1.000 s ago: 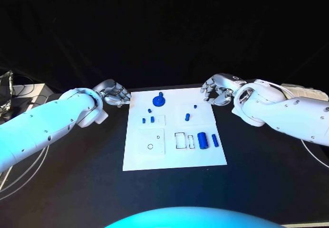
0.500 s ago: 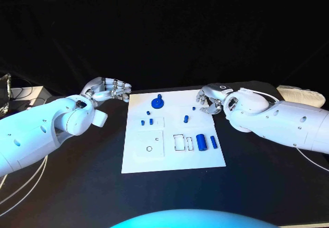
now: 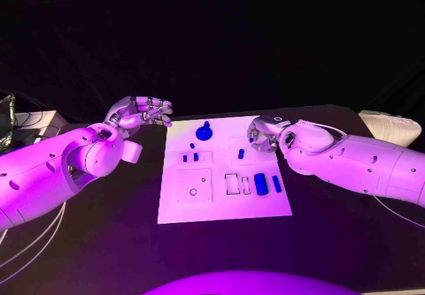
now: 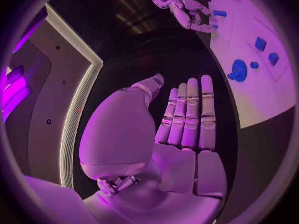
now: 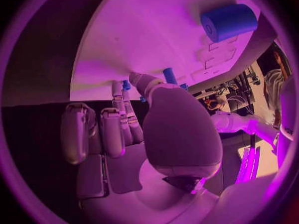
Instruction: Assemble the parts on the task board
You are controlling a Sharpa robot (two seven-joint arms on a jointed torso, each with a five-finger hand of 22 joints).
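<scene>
Right hand (image 3: 263,134), fingers apart and empty, hovers just beside a small peg (image 3: 252,138); light, stiff, probably slippery, best pinched at its sides

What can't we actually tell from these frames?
- Head view: whether the right hand touches the small peg by its fingers at the task board's edge; the hand covers that spot.
- Right wrist view: the same contact; the thumb stands across the peg's base.
- Head view: shapes of the small parts and outlined slots; too small.
- Left wrist view: board cut off by the circle's rim. Left hand part open, holding nothing.
</scene>
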